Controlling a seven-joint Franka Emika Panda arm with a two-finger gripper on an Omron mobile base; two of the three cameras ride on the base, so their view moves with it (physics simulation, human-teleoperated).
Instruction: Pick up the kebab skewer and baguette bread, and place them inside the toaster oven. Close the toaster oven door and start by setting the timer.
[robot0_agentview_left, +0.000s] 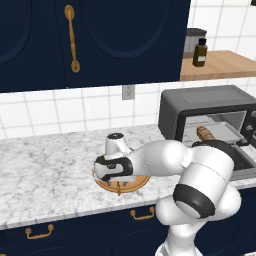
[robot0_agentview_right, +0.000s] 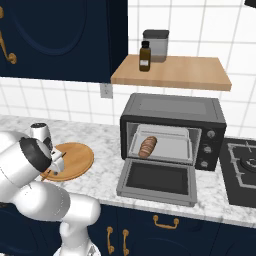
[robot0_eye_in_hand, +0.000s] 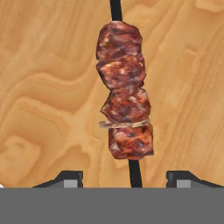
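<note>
1. We find the kebab skewer (robot0_eye_in_hand: 125, 92) lying flat on the round wooden board (robot0_agentview_right: 75, 159), which sits on the marble counter (robot0_agentview_left: 45, 170) to the left of the toaster oven (robot0_agentview_right: 172, 131).
2. The gripper (robot0_eye_in_hand: 124, 180) hangs straight over it, pointing down. In the hand view the stick runs between the two fingertips (robot0_eye_in_hand: 70, 178), one on each side and both apart from it.
3. The skewer's long axis runs from the bottom of the hand view to the top, square to the line between the fingertips. So we judge that closing across it should catch the bare stick just below the lowest meat chunk.
4. The jaws stand spread, not touching the skewer. Nothing is held.
5. The baguette bread (robot0_agentview_right: 148, 146) already lies on the tray inside the oven, angled slightly. The toaster oven door (robot0_agentview_right: 157, 181) is folded down open.
</note>
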